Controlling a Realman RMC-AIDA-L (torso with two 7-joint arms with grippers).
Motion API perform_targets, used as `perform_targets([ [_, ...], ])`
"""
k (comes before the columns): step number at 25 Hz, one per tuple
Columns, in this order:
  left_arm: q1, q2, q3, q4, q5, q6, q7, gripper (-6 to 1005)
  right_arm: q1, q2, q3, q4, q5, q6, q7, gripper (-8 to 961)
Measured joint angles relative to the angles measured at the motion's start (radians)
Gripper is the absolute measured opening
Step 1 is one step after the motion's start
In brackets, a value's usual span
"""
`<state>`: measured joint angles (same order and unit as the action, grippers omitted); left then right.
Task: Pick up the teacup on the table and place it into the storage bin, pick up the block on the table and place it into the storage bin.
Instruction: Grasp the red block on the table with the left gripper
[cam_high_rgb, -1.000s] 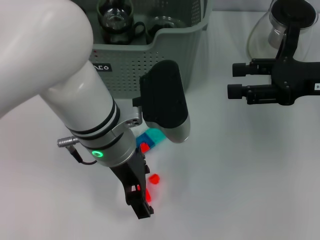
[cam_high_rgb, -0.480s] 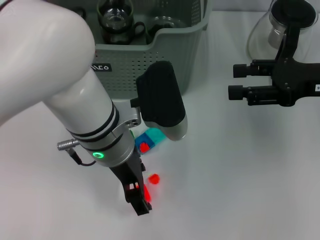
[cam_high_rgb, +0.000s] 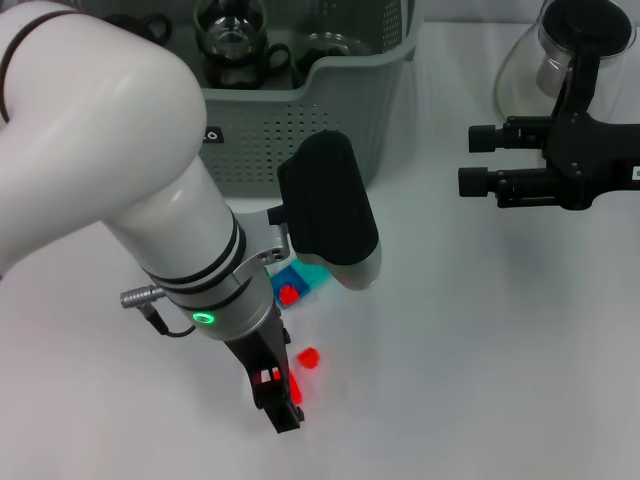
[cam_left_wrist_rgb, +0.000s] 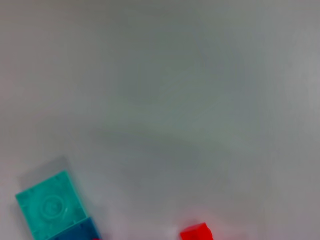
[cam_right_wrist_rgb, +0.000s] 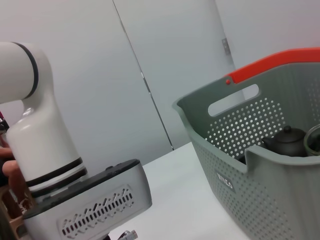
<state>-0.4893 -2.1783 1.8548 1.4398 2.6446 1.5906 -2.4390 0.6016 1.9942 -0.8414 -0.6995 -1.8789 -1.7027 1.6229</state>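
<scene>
The left gripper (cam_high_rgb: 283, 405) hangs low over the white counter (cam_high_rgb: 480, 330), its jaws released. Just beside it, the teal-and-blue plastic block (cam_high_rgb: 298, 281) lies flat, long axis slanting toward the grey-green perforated storage bin (cam_high_rgb: 300, 130), which holds a glass teacup (cam_high_rgb: 230, 40). The right gripper (cam_high_rgb: 475, 160) hovers parked, jaws released.

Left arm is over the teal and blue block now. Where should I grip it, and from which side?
Come straight down from above. The block lies flat on the table with its hollow underside facing up, so closing the left gripper across two opposite vertical side walls of the teal part looks safest; the blue part adjoins one side. The gripper sits offset and needs recentring.
</scene>
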Motion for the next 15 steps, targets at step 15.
perform_targets([
  [15,0.005,0.0,0.021,-0.002,0.015,-0.006,-0.01,762,0.003,-0.002,0.012,0.0,0.0,0.002,-0.001,775],
])
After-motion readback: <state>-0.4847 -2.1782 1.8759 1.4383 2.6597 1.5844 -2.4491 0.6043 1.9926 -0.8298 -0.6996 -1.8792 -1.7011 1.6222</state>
